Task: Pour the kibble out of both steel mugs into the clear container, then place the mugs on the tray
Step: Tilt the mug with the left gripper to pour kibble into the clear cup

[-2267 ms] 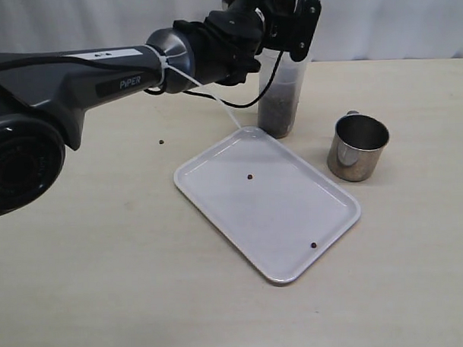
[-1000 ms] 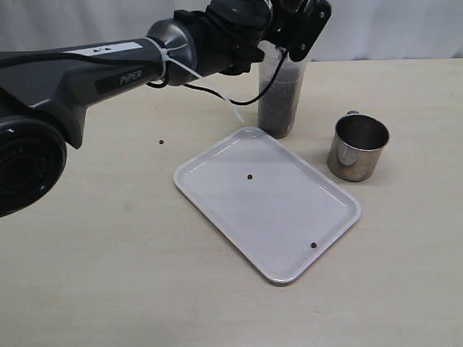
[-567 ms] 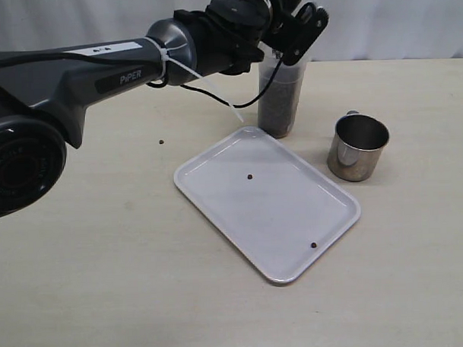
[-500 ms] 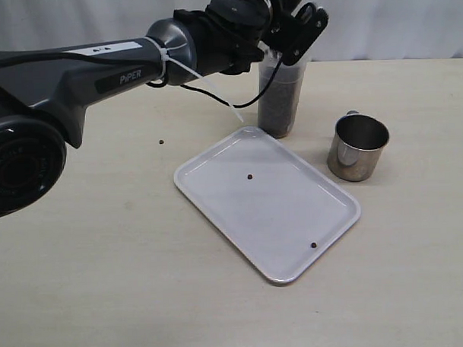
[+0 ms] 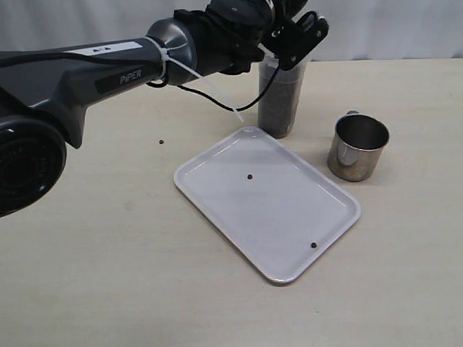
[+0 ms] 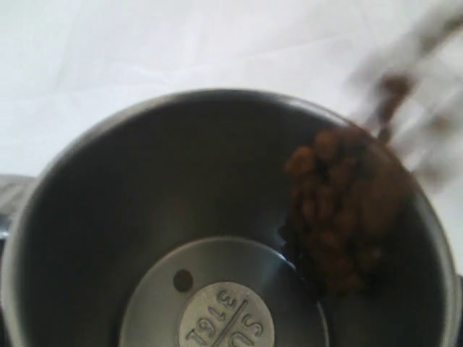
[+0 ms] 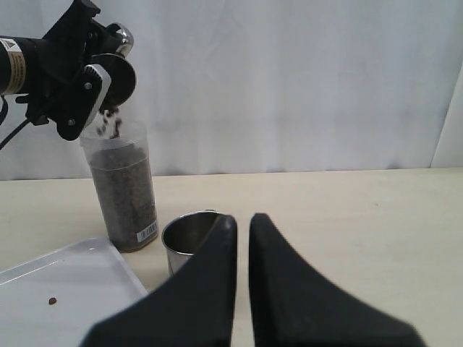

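Observation:
My left gripper (image 5: 293,33) is shut on a steel mug (image 6: 217,238) and holds it tipped above the clear container (image 5: 280,96). Kibble (image 6: 347,210) slides down the mug's wall and falls over its lip; the stamped bottom is bare. From the right wrist view, the held mug (image 7: 117,74) hangs over the container (image 7: 124,188), which is mostly full of kibble. The second steel mug (image 5: 358,147) stands upright on the table right of the white tray (image 5: 294,217). My right gripper (image 7: 242,219) is shut on nothing, short of that mug (image 7: 189,238).
Two stray pellets (image 5: 250,176) lie on the tray, and another pellet (image 5: 161,142) lies on the table to its left. The left arm (image 5: 99,71) stretches across the back left. A white curtain hangs behind the table.
The left gripper has rolled the mug further over the container's rim and risen slightly; kibble keeps falling in. The second mug, tray and right gripper have not moved.

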Tool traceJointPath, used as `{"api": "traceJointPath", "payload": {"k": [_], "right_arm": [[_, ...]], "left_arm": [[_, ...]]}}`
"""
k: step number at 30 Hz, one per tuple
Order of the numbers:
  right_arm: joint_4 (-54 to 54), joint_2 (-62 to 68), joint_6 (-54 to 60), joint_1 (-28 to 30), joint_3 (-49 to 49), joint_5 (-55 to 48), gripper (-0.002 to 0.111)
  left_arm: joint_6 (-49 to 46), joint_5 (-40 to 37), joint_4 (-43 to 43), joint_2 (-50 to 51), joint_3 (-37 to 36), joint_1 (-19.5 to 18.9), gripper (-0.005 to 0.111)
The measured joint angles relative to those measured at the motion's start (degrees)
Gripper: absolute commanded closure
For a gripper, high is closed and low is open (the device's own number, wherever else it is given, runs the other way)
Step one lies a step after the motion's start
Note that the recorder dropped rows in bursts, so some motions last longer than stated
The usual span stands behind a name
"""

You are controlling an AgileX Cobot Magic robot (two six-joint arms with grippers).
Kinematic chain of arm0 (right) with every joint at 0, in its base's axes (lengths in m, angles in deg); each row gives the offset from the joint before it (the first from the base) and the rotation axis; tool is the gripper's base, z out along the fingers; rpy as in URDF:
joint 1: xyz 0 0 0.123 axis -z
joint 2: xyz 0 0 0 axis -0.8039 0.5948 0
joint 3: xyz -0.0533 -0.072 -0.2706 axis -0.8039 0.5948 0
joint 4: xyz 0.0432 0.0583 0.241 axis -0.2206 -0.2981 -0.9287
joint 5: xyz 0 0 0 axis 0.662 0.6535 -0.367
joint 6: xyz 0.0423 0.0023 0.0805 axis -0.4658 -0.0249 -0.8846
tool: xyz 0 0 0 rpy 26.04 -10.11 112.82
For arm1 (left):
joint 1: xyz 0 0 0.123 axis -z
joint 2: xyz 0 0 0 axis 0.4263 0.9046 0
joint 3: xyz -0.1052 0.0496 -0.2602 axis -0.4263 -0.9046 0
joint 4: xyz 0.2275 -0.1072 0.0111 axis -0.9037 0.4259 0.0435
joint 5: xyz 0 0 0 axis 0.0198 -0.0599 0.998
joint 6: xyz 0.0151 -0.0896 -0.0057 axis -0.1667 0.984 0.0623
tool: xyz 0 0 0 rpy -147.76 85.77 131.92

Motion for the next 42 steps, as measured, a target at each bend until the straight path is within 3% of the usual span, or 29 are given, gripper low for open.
{"api": "traceJointPath", "payload": {"k": [14,42], "right_arm": [[0.0,0.0,0.0,0.0,0.0,0.0,0.104],[0.0,0.0,0.0,0.0,0.0,0.0,0.104]], "left_arm": [[-7.5,-1.6,0.0,0.0,0.0,2.1,0.107],[-15.1,-13.2,-0.1,2.8,0.1,5.1,0.107]]}}
